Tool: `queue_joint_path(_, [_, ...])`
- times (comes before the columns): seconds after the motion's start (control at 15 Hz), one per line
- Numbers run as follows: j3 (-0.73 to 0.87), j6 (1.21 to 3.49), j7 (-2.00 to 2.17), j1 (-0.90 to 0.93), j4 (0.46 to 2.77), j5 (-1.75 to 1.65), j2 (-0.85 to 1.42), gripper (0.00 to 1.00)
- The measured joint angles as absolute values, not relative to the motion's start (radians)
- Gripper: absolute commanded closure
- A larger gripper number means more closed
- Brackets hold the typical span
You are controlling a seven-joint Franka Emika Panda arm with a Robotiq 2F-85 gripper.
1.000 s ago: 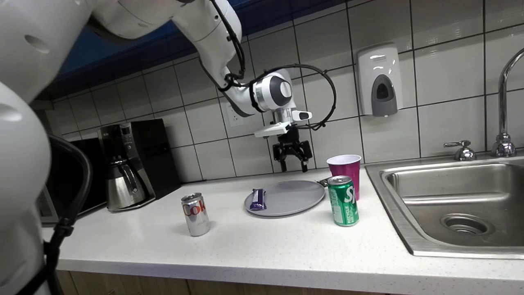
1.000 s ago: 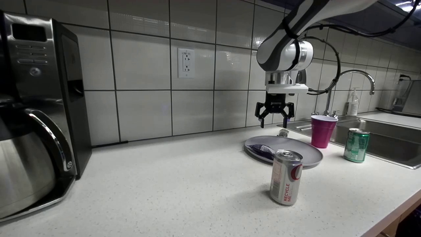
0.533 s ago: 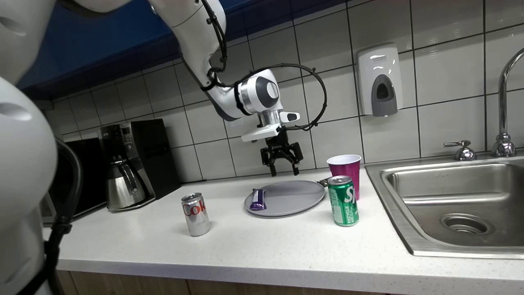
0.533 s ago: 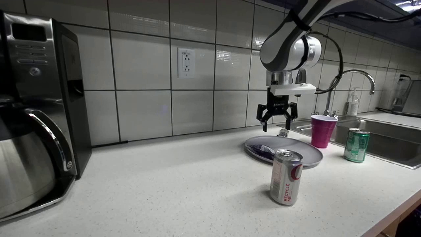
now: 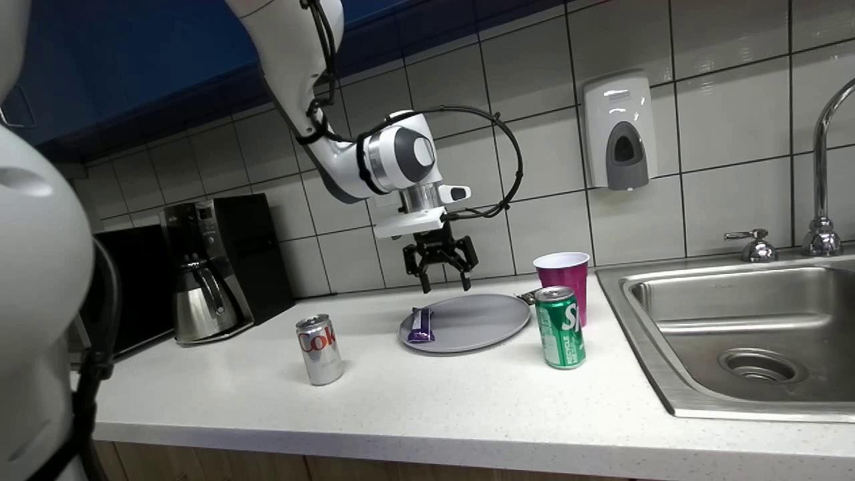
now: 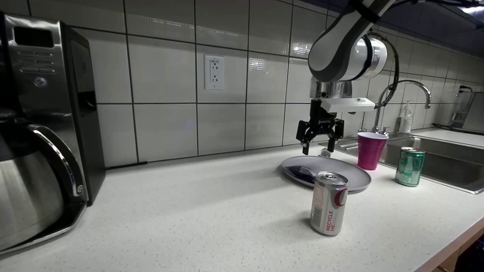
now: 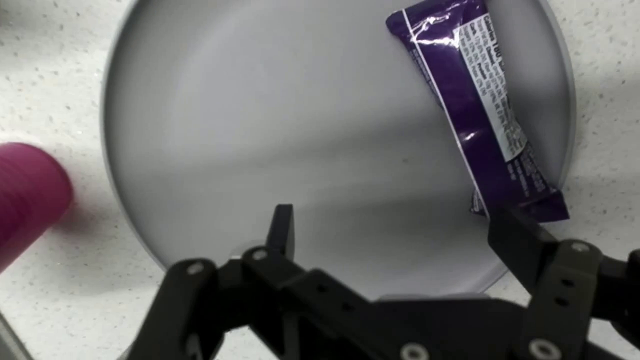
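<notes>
I see a cylindrical silver metal can (image 5: 319, 351) and a cylindrical green metal can (image 5: 558, 335) nearer the front edge of the white surface (image 5: 427, 404); farther back, a tapered magenta plastic cup (image 6: 371, 152) beside the rectangular steel sink (image 5: 646, 341).

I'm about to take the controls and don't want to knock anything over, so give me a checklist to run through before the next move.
1. The gripper open and holding nothing: ok.
2. Its fingers clear of the plate: ok, a gap shows in an exterior view.
3. The snack bar centred between the fingers: not ok, it lies nearer one of them, which overlaps its end in the wrist view.
4. The silver can and green can upright: ok.
5. The magenta cup standing apart from the plate: ok, counter shows between them in the wrist view.
6. The cup empty: cannot tell, its bottom is hidden.
</notes>
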State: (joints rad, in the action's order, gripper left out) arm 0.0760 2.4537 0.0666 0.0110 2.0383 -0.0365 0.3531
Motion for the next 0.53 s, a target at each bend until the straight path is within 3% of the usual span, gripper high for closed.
queue_joint_path(0.53, [0.016, 2.500, -0.207, -0.011, 2.170, 0.023, 0.273, 0.00])
